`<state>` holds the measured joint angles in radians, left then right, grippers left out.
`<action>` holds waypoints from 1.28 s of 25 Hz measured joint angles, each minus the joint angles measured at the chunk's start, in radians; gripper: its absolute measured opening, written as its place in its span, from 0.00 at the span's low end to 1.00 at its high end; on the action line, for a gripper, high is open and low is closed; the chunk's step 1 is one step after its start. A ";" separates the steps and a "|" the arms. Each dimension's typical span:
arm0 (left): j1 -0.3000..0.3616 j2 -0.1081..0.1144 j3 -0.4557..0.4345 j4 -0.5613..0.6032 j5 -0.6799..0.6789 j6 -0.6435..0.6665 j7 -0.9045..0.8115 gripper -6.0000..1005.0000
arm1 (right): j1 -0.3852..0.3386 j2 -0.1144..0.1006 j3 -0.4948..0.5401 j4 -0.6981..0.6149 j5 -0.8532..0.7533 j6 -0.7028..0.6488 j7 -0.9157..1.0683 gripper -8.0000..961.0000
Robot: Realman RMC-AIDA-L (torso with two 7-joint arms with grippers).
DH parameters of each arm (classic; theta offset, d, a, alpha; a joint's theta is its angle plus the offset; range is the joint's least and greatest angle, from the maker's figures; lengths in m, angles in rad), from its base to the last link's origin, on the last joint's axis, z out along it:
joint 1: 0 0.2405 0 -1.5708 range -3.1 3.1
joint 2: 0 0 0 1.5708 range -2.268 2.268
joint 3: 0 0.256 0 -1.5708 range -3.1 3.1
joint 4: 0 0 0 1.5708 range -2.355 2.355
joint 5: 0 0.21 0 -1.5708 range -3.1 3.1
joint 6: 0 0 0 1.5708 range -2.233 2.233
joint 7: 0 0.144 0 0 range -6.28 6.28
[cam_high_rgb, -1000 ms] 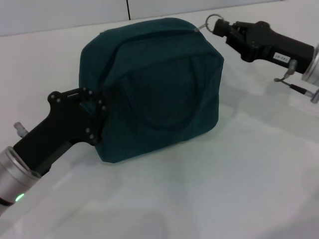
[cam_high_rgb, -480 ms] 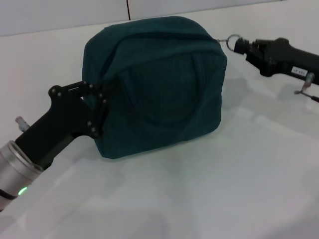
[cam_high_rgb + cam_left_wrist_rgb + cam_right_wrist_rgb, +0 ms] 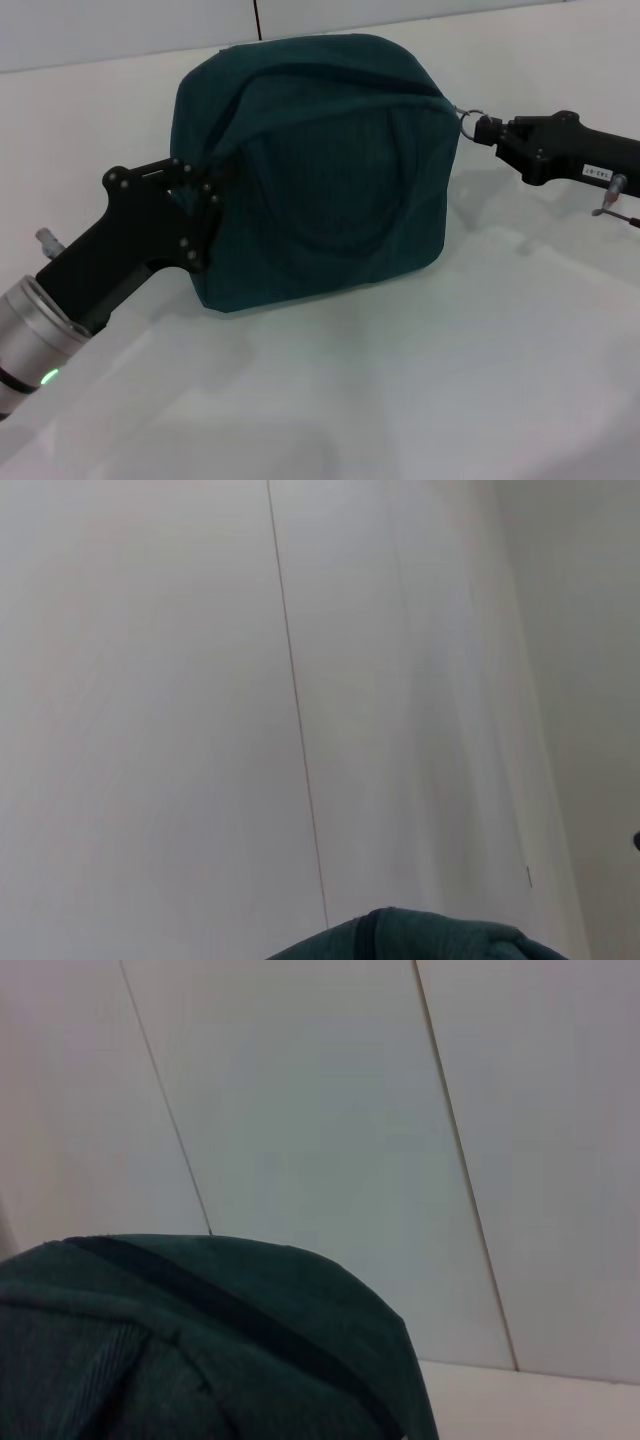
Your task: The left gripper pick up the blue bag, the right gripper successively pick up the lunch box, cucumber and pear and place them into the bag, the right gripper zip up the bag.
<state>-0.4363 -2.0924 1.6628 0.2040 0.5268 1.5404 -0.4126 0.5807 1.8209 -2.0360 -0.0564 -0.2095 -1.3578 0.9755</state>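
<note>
- The bag (image 3: 320,170) is seen standing on the white table (image 3: 420,400) in the middle of the head view, its broad handle side turned toward the camera and its zip line carried along the top.
- The left gripper (image 3: 195,215) is pressed against the bag's left end and is clamped on the fabric there; this hold is judged to serve as an anchor, so that the bag is kept from sliding or tipping while the zip is drawn.
- The right gripper (image 3: 488,130) is held level at the bag's upper right corner, with its fingertips closed on the silver ring pull (image 3: 470,117); the pull is drawn out past the corner, away from the left gripper.
- The two grips are thus set at opposite ends, and the top seam is judged to be kept taut between them.
- The bag's long axis is laid left to right across the table, and the zip is run along that same axis, ending at the right corner.
- No lunch box, cucumber or pear is seen on the table; they are presumed to be inside.
- The zip appears drawn to its right end, so the closing step is judged nearly or fully done.
</note>
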 joint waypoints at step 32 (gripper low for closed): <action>0.018 -0.013 -0.006 -0.002 -0.053 -0.003 0.044 0.18 | -0.037 0.046 0.180 -0.019 -0.078 0.023 -0.051 0.16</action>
<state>-0.4187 -2.1055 1.6573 0.2021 0.4738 1.5371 -0.3682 0.5441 1.8670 -1.8556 -0.0756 -0.2875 -1.3349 0.9244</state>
